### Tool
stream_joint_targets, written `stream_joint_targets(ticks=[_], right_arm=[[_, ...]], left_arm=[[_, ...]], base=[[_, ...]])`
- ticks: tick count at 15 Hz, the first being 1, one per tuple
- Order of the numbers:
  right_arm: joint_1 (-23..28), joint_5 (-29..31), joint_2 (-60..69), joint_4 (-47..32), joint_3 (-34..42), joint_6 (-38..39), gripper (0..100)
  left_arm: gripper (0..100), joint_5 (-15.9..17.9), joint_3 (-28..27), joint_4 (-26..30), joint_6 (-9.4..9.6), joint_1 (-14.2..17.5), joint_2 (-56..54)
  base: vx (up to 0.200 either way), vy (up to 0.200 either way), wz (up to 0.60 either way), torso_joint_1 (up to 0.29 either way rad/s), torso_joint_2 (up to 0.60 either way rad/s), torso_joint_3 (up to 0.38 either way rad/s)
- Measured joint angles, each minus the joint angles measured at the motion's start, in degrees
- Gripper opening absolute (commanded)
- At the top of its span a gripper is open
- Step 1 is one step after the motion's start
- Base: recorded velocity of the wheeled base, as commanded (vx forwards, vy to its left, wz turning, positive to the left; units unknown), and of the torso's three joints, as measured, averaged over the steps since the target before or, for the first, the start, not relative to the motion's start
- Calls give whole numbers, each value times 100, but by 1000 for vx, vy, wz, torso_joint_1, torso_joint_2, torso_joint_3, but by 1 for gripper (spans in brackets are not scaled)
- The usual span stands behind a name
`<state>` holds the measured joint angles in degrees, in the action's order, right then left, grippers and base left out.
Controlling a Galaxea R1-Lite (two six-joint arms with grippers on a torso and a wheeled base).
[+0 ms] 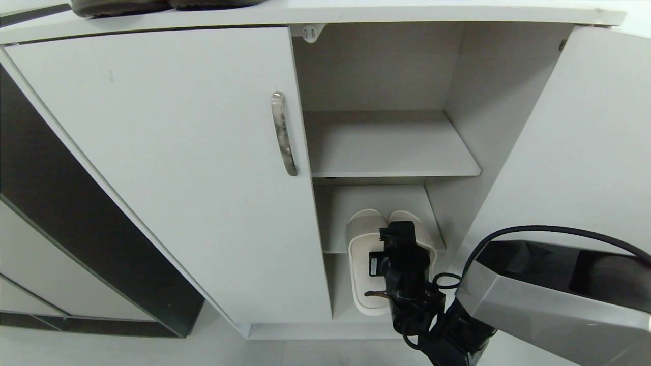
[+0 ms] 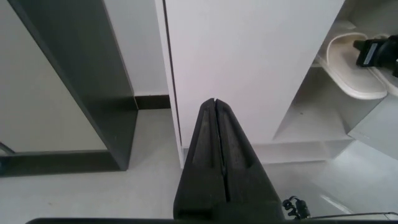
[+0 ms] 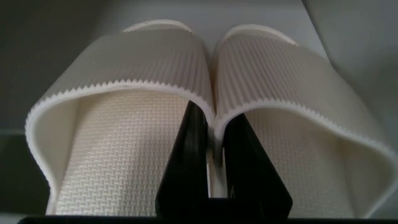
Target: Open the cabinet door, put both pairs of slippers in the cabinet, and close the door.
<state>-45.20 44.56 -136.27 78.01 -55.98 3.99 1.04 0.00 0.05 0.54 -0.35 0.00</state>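
Note:
A pair of white slippers (image 1: 362,254) lies side by side in the cabinet's lower compartment, toes inward and heels past the shelf's front edge. My right gripper (image 1: 397,230) is at their uppers. In the right wrist view it (image 3: 213,117) is shut on the touching inner walls of the white slippers (image 3: 143,74), one finger inside each. A pair of dark slippers (image 1: 122,6) rests on the cabinet top at the far left. My left gripper (image 2: 214,104) is shut and holds nothing. It hangs low in front of the closed left door (image 2: 249,56).
The cabinet's right door (image 1: 574,142) stands open to the right of my right arm. The left door (image 1: 168,168) with its metal handle (image 1: 283,133) is closed. The upper shelf (image 1: 391,147) is bare. A dark panel (image 1: 66,218) borders the cabinet's left side.

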Motion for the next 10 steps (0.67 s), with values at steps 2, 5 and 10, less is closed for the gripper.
stream_joint_targets(ticks=[2, 5, 10], right_arm=[[0, -74, -32, 9, -33, -7, 0], [113, -271, -183, -88, -457, -88, 0], [446, -354, -673, -351, -1568, -529, 0]], left_arm=[[0, 2, 0, -5, 0, 2, 0], [0, 2, 0, -5, 0, 2, 0], [0, 2, 0, -5, 0, 2, 0]], base=[[0, 0, 0, 0, 0, 0], [0, 0, 0, 0, 0, 0], [0, 0, 0, 0, 0, 0]])
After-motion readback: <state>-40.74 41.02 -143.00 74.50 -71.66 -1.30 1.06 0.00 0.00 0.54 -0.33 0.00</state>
